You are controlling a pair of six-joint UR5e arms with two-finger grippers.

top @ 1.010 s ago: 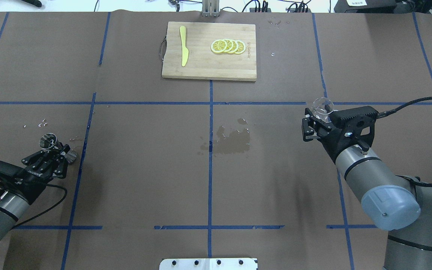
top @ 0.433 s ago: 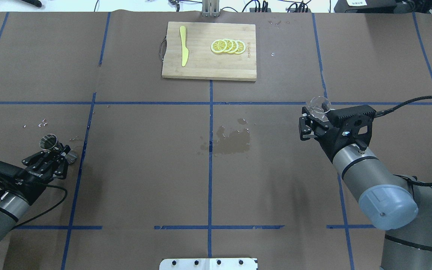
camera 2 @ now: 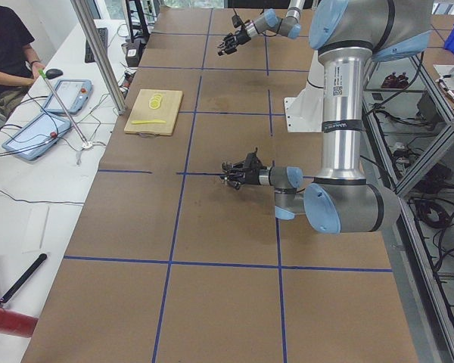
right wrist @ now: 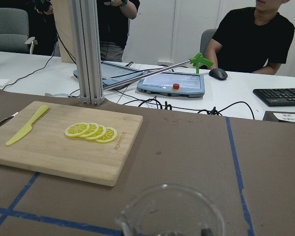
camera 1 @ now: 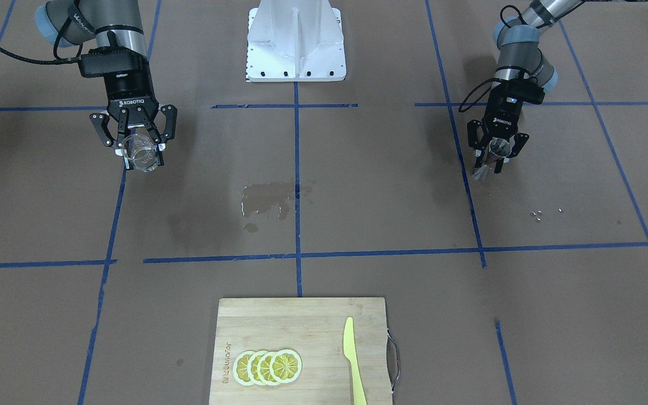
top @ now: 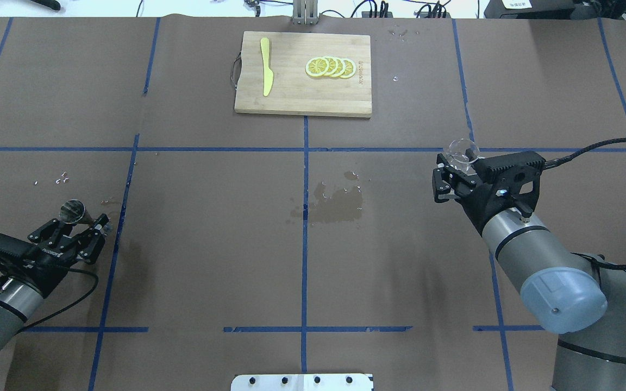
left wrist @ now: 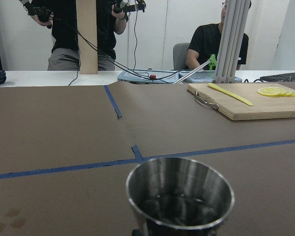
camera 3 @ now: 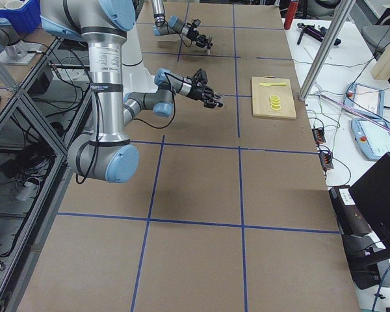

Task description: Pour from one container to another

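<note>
Overhead exterior: wet patch point(top: 337, 205) between cup point(top: 462, 150), jigger point(top: 72, 212); board point(top: 302, 95) beyond.

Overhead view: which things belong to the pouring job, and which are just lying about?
Job: glass cup; steel jigger.
Lying about: cutting board; lemon slices; yellow knife; wet patch.

Jigger point(top: 72, 211) between opening left fingers point(top: 95, 233), glass point(top: 462, 151) in right fingers point(top: 440, 184)
</note>
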